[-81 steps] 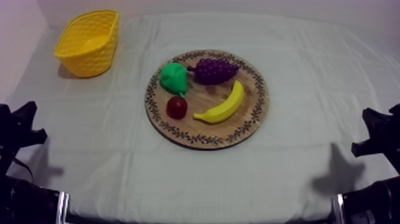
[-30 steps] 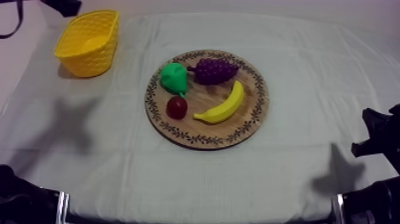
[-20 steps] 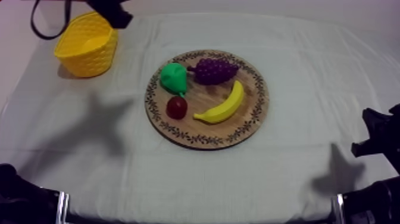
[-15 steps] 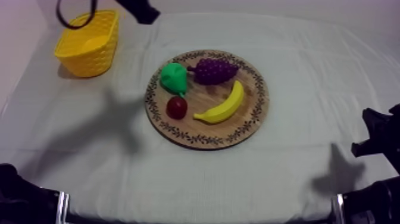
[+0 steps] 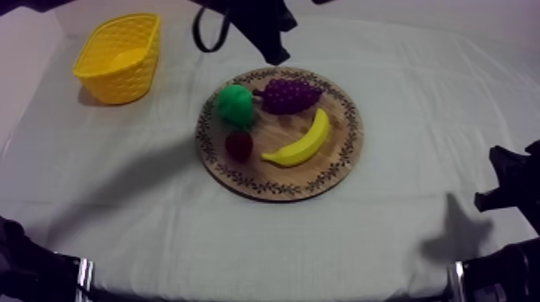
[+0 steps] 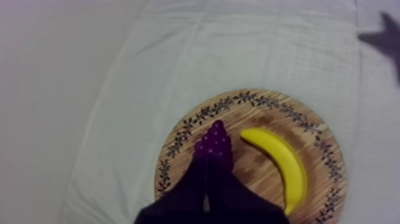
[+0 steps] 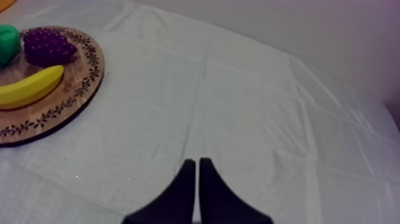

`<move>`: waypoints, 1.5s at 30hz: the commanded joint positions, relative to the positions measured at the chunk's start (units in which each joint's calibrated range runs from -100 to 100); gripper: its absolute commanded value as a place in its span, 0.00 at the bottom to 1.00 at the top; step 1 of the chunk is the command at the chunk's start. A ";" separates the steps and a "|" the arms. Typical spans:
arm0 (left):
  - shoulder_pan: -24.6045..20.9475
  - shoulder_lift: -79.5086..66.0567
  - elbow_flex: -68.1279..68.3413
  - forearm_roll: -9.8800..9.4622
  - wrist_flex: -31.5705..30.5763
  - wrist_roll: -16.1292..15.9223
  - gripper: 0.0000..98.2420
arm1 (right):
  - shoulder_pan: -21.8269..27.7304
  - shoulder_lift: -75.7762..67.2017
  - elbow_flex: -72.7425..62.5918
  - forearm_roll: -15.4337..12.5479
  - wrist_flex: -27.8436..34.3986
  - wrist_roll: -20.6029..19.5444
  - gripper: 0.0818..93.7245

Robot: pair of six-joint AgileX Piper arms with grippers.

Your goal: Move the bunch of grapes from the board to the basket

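Danger: my left end effector (image 6: 208, 179), pressed together, may knock the bunch of grapes (image 6: 213, 144) just ahead against the banana (image 6: 280, 168).

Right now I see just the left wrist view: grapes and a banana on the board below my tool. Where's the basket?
Observer: The yellow basket stands at the far left corner of the table, apart from the board.
Operator: Anything else beside the grapes?
Observer: A green pear lies next to the grapes, on the basket's side.
Operator: And the right tool?
Observer: The right tool is shut, empty, resting low at its own side, away from the board.
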 commanded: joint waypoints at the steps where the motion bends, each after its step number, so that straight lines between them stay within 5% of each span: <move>1: -0.30 3.07 -0.97 0.44 0.02 -0.43 0.00 | 0.00 -0.01 0.04 0.00 0.01 -0.01 0.00; 13: -3.81 13.37 -5.08 4.46 -0.38 -4.64 0.00 | 0.00 -0.01 0.04 0.00 0.01 -0.01 0.00; 39: -4.01 20.21 -10.01 4.88 -0.07 -7.11 0.00 | 0.00 -0.01 0.04 0.00 0.01 -0.01 0.00; 45: -4.43 19.56 -8.07 4.58 -0.04 -7.20 0.41 | 0.00 -0.01 0.04 0.00 0.01 -0.01 0.00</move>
